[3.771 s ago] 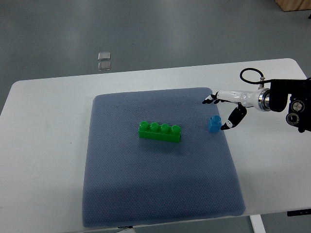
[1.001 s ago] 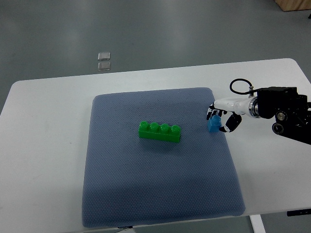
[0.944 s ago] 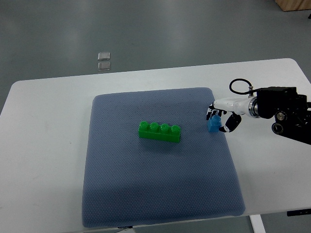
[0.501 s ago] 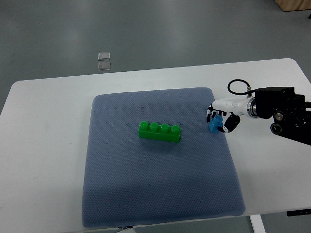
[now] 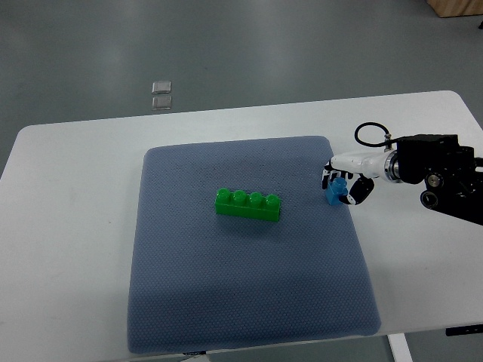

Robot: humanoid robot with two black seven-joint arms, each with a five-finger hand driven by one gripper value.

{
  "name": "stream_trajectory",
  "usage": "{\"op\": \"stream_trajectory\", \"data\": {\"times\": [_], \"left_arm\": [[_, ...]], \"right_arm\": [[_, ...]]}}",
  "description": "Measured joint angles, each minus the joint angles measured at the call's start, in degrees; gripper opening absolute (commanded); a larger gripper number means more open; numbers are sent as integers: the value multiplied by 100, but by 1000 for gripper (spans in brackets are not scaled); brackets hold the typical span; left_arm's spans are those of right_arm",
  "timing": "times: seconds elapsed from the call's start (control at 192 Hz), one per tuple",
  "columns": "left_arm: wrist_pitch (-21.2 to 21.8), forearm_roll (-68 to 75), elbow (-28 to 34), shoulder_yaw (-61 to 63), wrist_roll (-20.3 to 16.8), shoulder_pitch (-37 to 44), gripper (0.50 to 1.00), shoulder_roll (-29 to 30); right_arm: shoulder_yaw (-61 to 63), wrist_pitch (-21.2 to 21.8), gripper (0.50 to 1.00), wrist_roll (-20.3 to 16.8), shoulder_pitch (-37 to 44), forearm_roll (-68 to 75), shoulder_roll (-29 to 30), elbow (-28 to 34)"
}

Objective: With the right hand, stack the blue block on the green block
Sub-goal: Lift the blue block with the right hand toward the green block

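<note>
White table [image 5: 68,196] on grey floor [image 5: 249,53] — blue-grey textured mat [image 5: 241,286] on top. Green four-stud plastic block [image 5: 248,204] mid-mat; right of it, right hand [image 5: 343,181] — fingers grasping small blue plastic block [image 5: 336,191].

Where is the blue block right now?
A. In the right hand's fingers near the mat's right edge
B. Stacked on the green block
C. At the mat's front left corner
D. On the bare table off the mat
A: the right hand is closed around the blue block near the mat's right edge, apart from the green block.
</note>
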Motion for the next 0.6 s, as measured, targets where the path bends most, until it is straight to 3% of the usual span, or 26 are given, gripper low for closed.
{"op": "stream_trajectory", "data": {"times": [0.282,0.6], "left_arm": [[0,0,0,0,0,0,1000,0],[-2,0,1,0,0,-1,1000,0]], "right_arm": [[17,-53,564,15,8,-8,14,0],[43,-81,554,37,121,-18,123,-9]]}}
